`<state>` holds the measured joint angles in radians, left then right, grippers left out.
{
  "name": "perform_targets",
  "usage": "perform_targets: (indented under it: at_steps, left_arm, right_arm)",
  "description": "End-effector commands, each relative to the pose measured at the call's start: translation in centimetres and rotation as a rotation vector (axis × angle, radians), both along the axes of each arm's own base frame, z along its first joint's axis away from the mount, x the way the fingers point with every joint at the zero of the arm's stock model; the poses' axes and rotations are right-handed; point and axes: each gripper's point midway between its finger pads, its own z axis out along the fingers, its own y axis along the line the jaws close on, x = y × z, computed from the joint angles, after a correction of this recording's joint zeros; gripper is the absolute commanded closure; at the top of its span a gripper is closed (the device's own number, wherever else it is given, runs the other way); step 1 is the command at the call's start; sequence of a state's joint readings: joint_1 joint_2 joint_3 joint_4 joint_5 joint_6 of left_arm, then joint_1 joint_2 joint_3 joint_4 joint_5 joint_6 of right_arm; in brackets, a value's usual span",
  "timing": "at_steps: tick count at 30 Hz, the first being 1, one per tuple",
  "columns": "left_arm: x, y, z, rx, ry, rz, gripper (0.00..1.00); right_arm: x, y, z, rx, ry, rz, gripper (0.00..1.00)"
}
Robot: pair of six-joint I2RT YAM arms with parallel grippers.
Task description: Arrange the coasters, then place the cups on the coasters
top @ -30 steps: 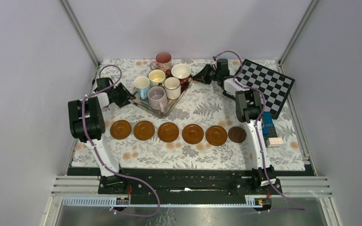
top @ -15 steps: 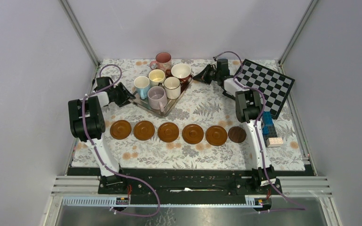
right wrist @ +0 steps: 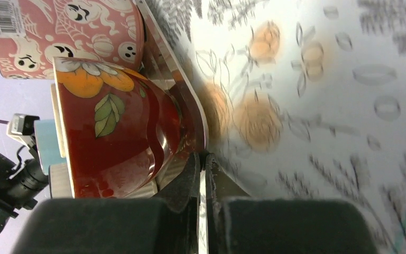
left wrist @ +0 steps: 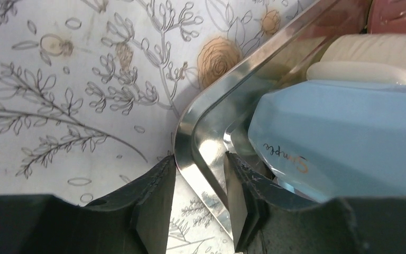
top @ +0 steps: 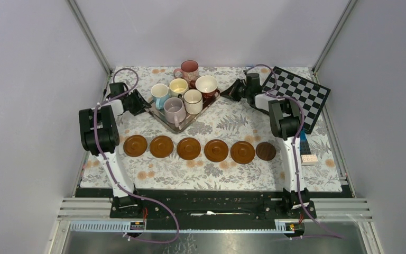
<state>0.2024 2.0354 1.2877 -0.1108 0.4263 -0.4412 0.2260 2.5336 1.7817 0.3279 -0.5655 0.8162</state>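
Several brown coasters lie in a row across the table, the darkest at the right end. Several cups stand on the silver tray, among them the light blue, lilac and dark red ones. My left gripper is at the tray's left corner. In the left wrist view its fingers straddle the rim and touch it, beside the light blue cup. My right gripper is shut on the tray's right rim, next to the dark red cup.
A checkerboard leans at the back right, close behind my right arm. Blue bricks and a small pale block lie by the right edge. Grey walls enclose the table on three sides.
The tray with its cups has turned slightly, and both grippers went with it. The right jaws have closed fully on the rim, and the left jaws have narrowed.
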Motion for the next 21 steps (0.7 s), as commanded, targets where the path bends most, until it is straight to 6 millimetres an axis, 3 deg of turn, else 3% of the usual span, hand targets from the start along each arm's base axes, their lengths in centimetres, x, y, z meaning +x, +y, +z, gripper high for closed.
perform_targets:
  at_steps: [1, 7, 11, 16, 21]
  left_arm:
    - [1.0, -2.0, -1.0, 0.019, -0.004, -0.066, 0.58]
    - [2.3, -3.3, -1.2, 0.024, -0.016, -0.108, 0.58]
    - [3.5, -4.3, -1.2, 0.036, -0.031, -0.154, 0.58]
    - [5.0, -5.4, -0.9, 0.073, -0.068, -0.208, 0.55]
    - [6.8, -5.8, -0.1, 0.096, -0.097, -0.229, 0.53]
  right_arm:
    - [-5.3, 0.5, -2.0, -0.086, 0.082, 0.074, 1.0]
    - [-9.2, -0.7, -1.5, -0.109, 0.107, 0.069, 0.98]
    - [-11.1, -1.2, -0.7, -0.116, 0.124, 0.084, 0.69]
    - [-11.1, -2.0, 2.3, -0.16, 0.034, 0.089, 0.55]
    - [-9.7, -3.0, 4.0, -0.234, -0.044, 0.086, 0.52]
